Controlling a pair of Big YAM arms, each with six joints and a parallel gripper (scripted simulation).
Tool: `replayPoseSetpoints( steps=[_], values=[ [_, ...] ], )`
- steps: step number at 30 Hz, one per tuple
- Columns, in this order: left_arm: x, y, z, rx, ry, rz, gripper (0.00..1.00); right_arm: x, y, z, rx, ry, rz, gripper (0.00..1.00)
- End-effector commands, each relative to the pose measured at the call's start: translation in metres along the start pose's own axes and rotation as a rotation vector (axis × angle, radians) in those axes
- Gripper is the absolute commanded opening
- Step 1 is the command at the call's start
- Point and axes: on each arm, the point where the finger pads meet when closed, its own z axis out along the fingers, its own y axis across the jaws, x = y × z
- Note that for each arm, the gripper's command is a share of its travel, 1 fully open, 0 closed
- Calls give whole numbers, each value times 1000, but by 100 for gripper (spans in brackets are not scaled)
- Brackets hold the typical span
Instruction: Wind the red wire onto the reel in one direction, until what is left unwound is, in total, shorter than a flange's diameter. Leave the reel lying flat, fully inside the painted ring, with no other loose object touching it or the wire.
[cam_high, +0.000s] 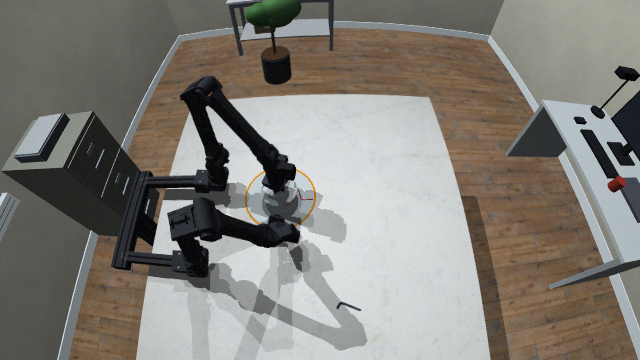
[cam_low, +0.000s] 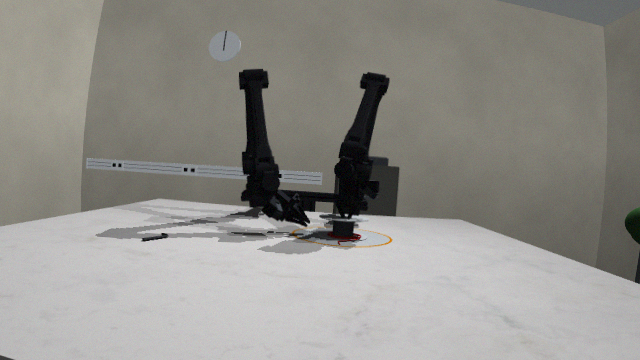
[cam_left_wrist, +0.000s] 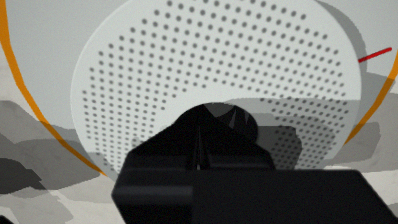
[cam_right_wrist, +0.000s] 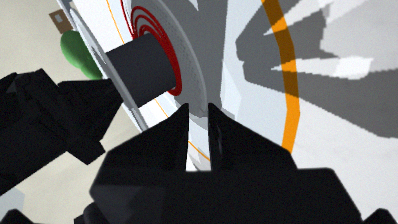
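Observation:
The reel (cam_high: 287, 202) (cam_low: 344, 228) (cam_left_wrist: 215, 30) (cam_right_wrist: 142, 67) stands on one flange inside the orange ring (cam_high: 315, 197) (cam_low: 391, 240) (cam_left_wrist: 20, 85) (cam_right_wrist: 291, 85). Its upper flange is perforated and its core dark. Red wire (cam_low: 345, 236) (cam_right_wrist: 175, 92) loops around the core near the lower flange. A short bent end (cam_high: 306, 199) (cam_left_wrist: 375, 54) sticks out past the flange. My left gripper (cam_low: 346, 215) (cam_left_wrist: 198, 111) is shut and empty, its tips at the upper flange's centre. My right gripper (cam_low: 308, 223) (cam_right_wrist: 198, 110) is slightly open and empty, low beside the reel.
A black bent rod (cam_high: 350, 306) (cam_low: 155, 237) lies on the white table (cam_high: 390, 200) (cam_low: 300, 300), well away from the ring on the right arm's side. The two hands are close together around the reel.

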Motion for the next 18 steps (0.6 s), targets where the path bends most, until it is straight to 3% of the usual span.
replayPoseSetpoints(
  steps=[1,3,5,6,9,18],
  values=[
    [4,-2,1,15,7,348,0,-16,19,-7,-17,-17,-226,15],
    [4,-2,1,15,3,460,0,-17,20,-6,-17,-18,-292,15],
    [4,-2,1,15,3,460,0,-17,20,-6,-17,-18,-292,15],
    [4,-2,1,15,1,603,0,-17,21,-6,-16,-18,-326,15],
    [4,-2,1,14,-1,765,0,-17,21,-6,-16,-19,-426,15],
    [4,-2,1,14,-2,1259,0,-17,21,-6,-16,-19,-426,15]
  ],
)
